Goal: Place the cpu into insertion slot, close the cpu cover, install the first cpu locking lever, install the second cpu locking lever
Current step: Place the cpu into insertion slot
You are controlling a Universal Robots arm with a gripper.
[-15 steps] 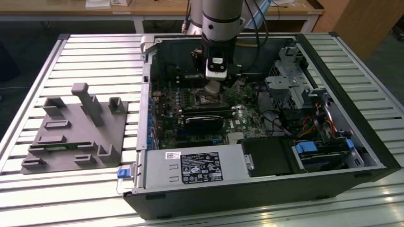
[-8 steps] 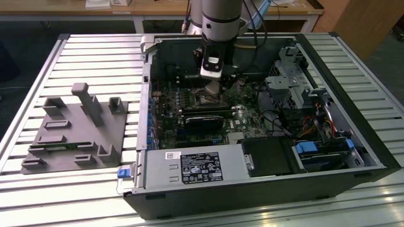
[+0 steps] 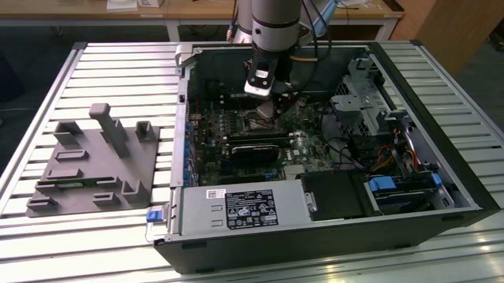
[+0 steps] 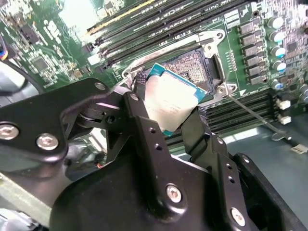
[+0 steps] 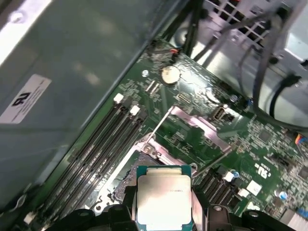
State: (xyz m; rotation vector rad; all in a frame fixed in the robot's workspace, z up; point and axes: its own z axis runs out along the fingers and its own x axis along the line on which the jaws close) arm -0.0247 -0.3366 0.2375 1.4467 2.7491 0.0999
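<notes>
End effector around the cpu: flat silvery square, teal rim

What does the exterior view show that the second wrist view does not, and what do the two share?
Exterior view: the whole open computer case on the slatted table, with a grey fixture block at the exterior view's left. Second wrist view: the cpu clamped in the gripper, not yet seated in the insertion slot behind it. Both: the green board and the gripper.
</notes>
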